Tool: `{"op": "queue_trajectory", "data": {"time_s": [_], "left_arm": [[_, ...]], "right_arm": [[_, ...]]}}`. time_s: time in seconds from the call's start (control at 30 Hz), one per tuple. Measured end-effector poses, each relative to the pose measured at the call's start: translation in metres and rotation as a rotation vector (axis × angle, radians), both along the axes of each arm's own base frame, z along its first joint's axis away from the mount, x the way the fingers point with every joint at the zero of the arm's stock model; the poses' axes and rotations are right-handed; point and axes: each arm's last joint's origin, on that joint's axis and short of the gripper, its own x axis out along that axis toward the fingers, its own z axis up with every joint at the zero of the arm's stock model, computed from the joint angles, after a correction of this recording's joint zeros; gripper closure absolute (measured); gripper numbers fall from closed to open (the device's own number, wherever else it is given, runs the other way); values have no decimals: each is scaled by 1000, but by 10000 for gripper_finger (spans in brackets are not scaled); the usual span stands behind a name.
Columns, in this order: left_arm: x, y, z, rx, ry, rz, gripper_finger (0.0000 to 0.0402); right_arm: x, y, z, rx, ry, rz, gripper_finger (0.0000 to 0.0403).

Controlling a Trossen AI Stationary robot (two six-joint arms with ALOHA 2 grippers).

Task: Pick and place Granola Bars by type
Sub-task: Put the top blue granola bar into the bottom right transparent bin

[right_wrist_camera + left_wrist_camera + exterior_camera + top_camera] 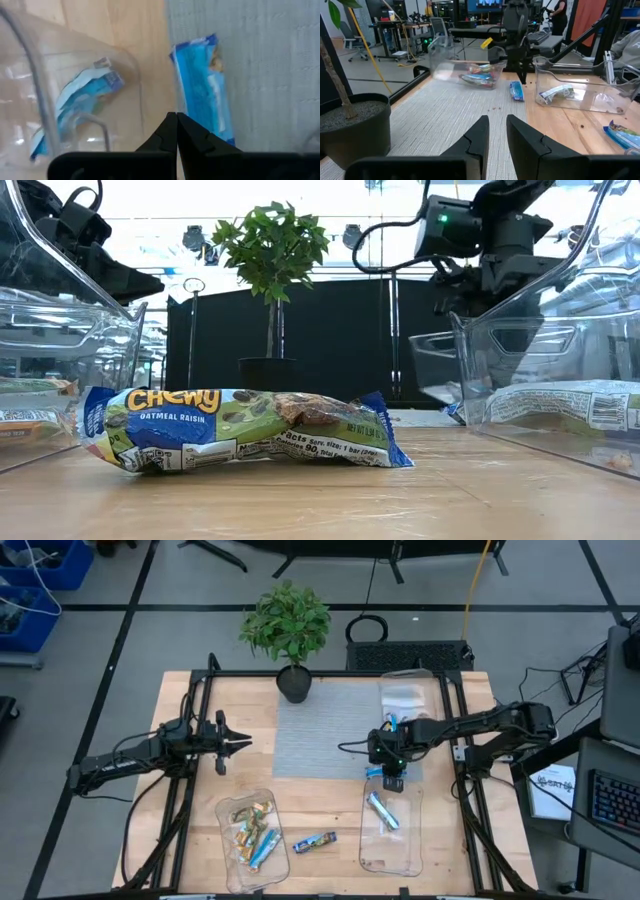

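My left gripper (243, 744) hovers left of the grey mat (320, 740), fingers a little apart, holding nothing. My right gripper (392, 780), pointing down, is clenched empty above a blue bar (205, 90) at the mat's front edge.

In the right wrist view the closed right pincer (176, 131) covers the lower end of a blue bar (202, 85), and another blue bar (80, 97) at left blurs behind a clear tray's wall (35, 95). From overhead, the bars in the lower-left tray (250, 828) are too small to sort, perhaps gold and blue mixed. The low view cuts both trays off at its edges.
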Motion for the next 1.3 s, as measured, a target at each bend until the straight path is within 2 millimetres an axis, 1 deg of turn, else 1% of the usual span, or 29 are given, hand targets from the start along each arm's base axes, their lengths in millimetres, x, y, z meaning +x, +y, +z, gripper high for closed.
{"op": "queue_trajectory", "data": {"time_s": [0.3,0.4,0.6,0.7,0.77,0.9,1.0,1.2,1.3], "left_arm": [[0,0,0,0,-1,0,327],[0,0,0,0,0,0,327],[0,0,0,0,0,0,327],[0,0,0,0,0,0,327],[0,0,0,0,-1,0,327],[0,0,0,0,0,0,327],[0,0,0,0,0,0,327],[0,0,0,0,0,0,327],[0,0,0,0,0,0,327]], "right_arm": [[0,0,2,-5,17,-10,403],[6,-2,12,-60,-8,-7,403],[17,-3,32,-71,-74,22,403],[21,-3,38,-70,-99,26,403],[22,-3,40,-76,-109,43,403],[25,-7,31,-83,-75,68,401],[30,-10,21,-83,-51,78,380],[42,-14,-1,-29,18,83,295],[49,-13,-9,-21,69,101,263]]}}
